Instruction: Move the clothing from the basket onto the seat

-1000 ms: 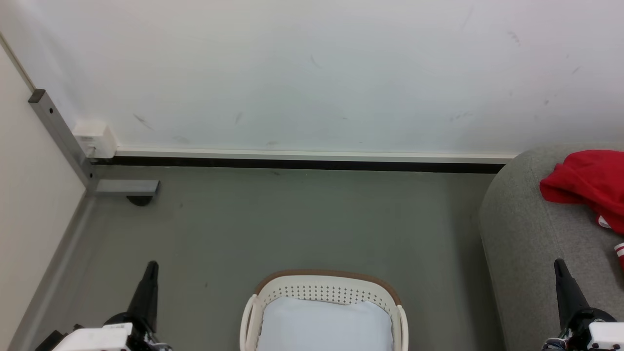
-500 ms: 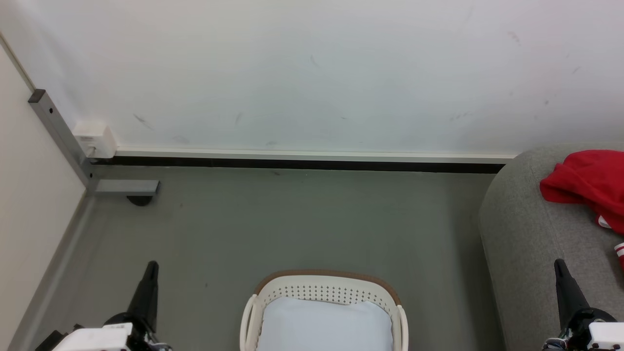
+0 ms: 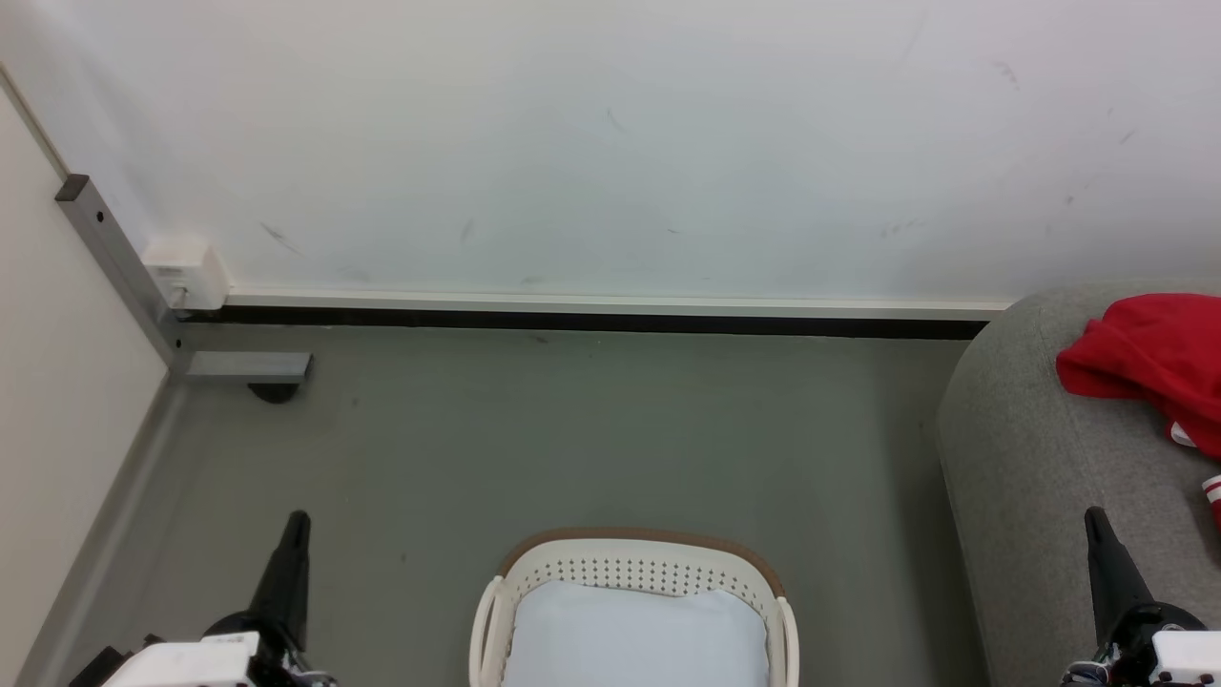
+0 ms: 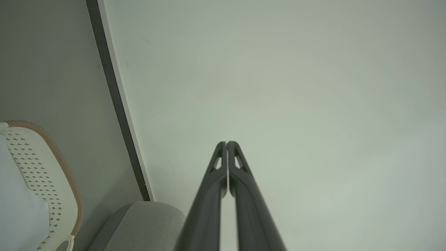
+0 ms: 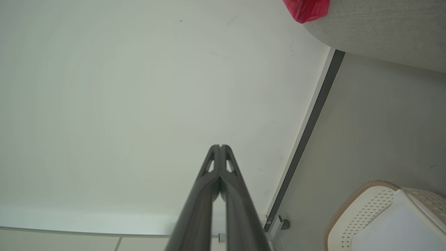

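Note:
Red clothing lies crumpled on the grey seat at the right edge of the head view, with a white-striped bit at its lower edge. The white basket with its brown rim stands on the floor at bottom centre and holds nothing but its pale lining. My left gripper is shut, low at the left of the basket. My right gripper is shut over the seat's front, below the clothing. A red corner shows on the seat in the right wrist view.
A white wall with a dark baseboard runs across the back. A grey metal post and foot and a white box stand in the left corner. Grey floor stretches between basket and wall.

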Robot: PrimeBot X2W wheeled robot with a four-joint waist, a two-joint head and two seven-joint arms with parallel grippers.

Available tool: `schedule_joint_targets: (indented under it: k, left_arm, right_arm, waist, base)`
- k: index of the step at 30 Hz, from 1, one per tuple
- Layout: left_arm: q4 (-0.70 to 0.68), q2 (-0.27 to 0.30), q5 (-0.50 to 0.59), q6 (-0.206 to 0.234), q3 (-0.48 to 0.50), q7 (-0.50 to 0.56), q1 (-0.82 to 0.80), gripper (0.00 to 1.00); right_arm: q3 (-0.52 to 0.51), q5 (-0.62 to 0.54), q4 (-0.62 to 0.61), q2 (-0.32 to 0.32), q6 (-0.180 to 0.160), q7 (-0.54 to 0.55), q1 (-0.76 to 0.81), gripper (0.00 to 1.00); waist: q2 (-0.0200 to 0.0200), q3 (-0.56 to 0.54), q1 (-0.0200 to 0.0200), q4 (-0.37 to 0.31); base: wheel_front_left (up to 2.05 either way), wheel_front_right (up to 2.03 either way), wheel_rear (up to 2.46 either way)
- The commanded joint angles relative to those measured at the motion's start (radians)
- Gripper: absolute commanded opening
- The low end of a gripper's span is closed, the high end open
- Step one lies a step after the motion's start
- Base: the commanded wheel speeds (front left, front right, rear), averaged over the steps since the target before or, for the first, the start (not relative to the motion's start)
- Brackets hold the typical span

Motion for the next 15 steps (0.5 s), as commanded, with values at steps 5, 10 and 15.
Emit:
schedule_joint_targets:
  k: [5,10,15]
  left_arm:
    - [0.0,0.002,-0.013,-0.005,0.002,0.003,-0.008,0.0]
    - [0.0,0.002,-0.013,-0.005,0.002,0.004,-0.008,0.0]
    - [0.0,0.002,-0.013,-0.005,0.001,0.004,-0.008,0.0]
  right_arm:
    - [-0.005,-0.008,0.002,0.001,-0.002,0.002,-0.013,0.0]
    - [-0.005,-0.008,0.002,0.002,-0.002,0.002,-0.013,0.0]
    - [-0.005,-0.009,0.002,0.002,-0.002,0.002,-0.013,0.0]
  waist:
    - [0.0,0.0,0.0,0.0]
    - [0.0,0.0,0.0,0.0]
    - [0.0,0.0,0.0,0.0]
  base:
    - [0.0,0.0,0.0]
    - [0.0,0.0,0.0]
    - [0.0,0.0,0.0]
